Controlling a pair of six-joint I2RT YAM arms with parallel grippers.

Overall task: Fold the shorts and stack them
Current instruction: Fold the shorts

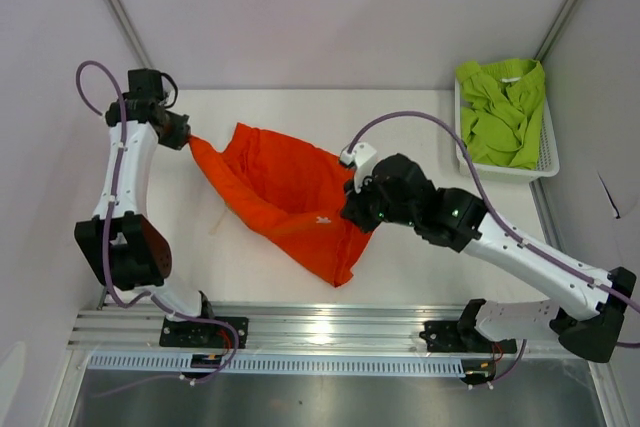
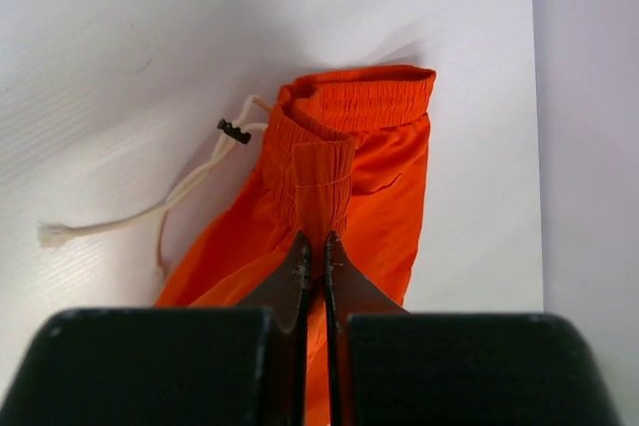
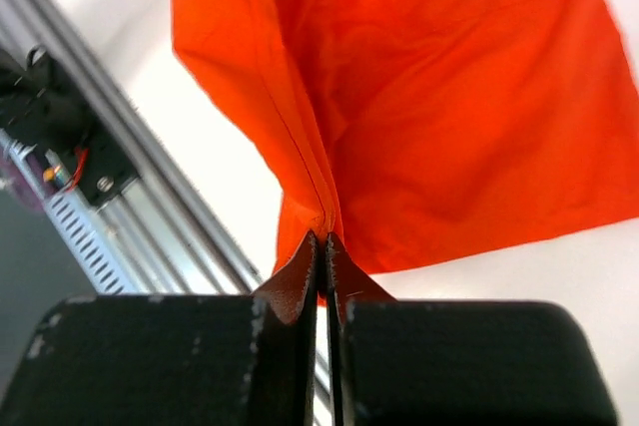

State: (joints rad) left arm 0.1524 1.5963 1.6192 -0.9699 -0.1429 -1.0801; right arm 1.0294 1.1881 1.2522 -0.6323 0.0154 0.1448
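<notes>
Orange shorts: stretched across the white table between the two grippers, from far left towards the middle, with one loose corner drooping towards the near edge. Clamped at the far-left end by the left gripper, jaws pressed tight on a bunched fold of the elastic waistband. Clamped at the other end by the right gripper, jaws likewise squeezed together on a seam edge of the fabric, seen close up from the right wrist. Small white logo facing up near that end. Cannot tell whether the cloth rests on the table or hangs just above it.

White mesh basket: at the far right corner of the table, beside the right wall, well apart from the orange pair. Holds the green shorts, crumpled and filling most of it.

White drawstring: trailing out of the waistband and lying loose on the table, with a black toggle near the waistband.

Metal rail: along the near edge, carrying both arm bases.

Count: two pairs of shorts, one orange and one green; one basket; one drawstring; one toggle; two grippers, both gripping the orange pair.
</notes>
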